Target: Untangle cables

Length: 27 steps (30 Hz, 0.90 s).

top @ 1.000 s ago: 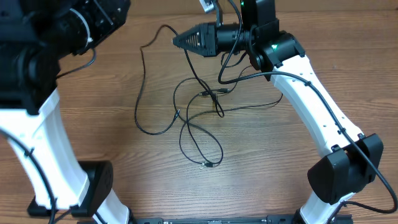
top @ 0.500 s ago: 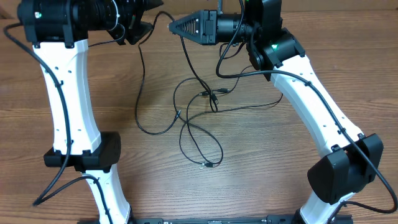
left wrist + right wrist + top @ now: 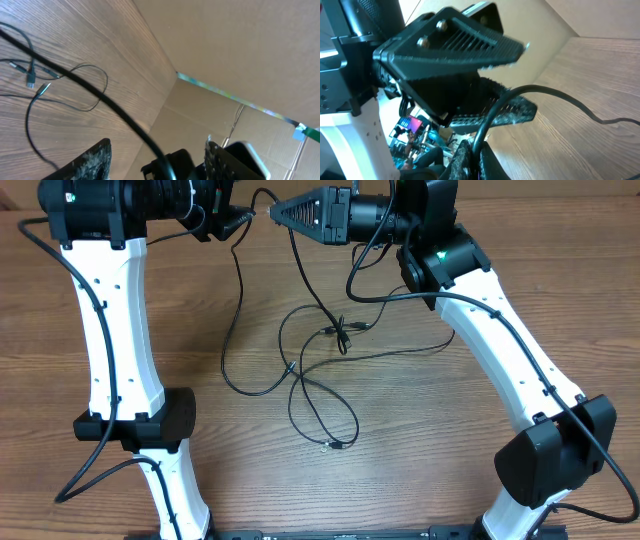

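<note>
**A:** Where are the cables (image 3: 343, 332) right now?

**B:** We see most of them lying on the table (image 3: 430, 450). Loose loops spread around a small knot a little toward 12 o'clock from the centre. One silvery plug (image 3: 336, 444) lies at 6 o'clock from that knot, well apart from it. Two strands climb off the wood toward 11 and 12 o'clock, up to where our two grippers nearly meet.

**A:** And what are the grippers doing?

**B:** Our right gripper (image 3: 280, 210) is pinched to a point on one strand. Its wrist view shows the cord disappearing between the closed fingers. Our left gripper (image 3: 228, 216) is spread wide, with its fingers (image 3: 95, 160) well apart. A dark cord crosses the gap, but as far as we can judge it isn't clamped.

**A:** What could go wrong from here?

**B:** We count four risks:
- **Tightening the knot:** The held strand runs straight down to the knot, so if we haul it further toward 12 o'clock we may cinch the knot instead of opening it.
- **Dragging the heap:** The same pull could drag the whole heap across the table rather than separating anything.
- **Missing or colliding:** The left jaws are so near the right fingertips that closing carelessly could miss the cord or knock the two grippers together.
- **Snagging our own wire:** The right arm's thicker wire (image 3: 351, 282) hangs just beside the lifted strand, at 3 o'clock from it, and could catch a loop.

**A:** So we want a firm second hold before any pull.

**B:** We think so, and then a gentle pull sideways.
</note>
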Tool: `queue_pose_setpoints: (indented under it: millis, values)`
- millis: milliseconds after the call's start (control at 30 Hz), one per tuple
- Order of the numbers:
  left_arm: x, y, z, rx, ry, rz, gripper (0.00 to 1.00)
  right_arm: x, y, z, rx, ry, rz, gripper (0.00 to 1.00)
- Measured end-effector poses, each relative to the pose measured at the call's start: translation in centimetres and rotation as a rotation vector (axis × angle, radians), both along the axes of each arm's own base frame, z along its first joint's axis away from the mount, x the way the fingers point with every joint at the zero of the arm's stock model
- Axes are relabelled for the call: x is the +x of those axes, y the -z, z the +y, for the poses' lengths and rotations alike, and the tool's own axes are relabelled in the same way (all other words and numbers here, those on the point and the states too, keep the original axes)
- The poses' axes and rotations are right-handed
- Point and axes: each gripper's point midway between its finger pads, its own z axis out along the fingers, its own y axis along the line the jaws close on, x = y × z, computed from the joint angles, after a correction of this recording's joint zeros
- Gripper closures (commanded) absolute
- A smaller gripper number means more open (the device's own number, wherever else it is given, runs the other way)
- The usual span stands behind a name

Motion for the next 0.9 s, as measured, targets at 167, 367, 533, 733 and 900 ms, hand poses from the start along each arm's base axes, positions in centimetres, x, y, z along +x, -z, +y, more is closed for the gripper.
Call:
queue_pose_setpoints:
  millis: [167,367,533,733,900]
  values:
    - [0.2,-0.1,0.1,-0.008,-0.015,0.005,0.48,-0.4,-0.3,0.1,0.008,-0.024,-0.012,0.96]
    - [0.3,0.0,0.2,-0.003,-0.027,0.007,0.53,-0.7,-0.5,0.2,0.013,-0.038,-0.022,0.96]
    - [0.4,0.0,0.2,-0.011,-0.038,0.020,0.59,-0.9,-0.5,0.4,0.013,-0.043,-0.022,0.96]
    - [0.1,-0.1,-0.1,-0.036,-0.021,0.031,0.45,-0.9,-0.5,0.4,0.013,-0.043,-0.021,0.96]
    - [-0.6,-0.6,-1.4,-0.079,0.038,0.036,0.54,-0.9,-0.5,0.4,0.013,-0.047,-0.022,0.96]
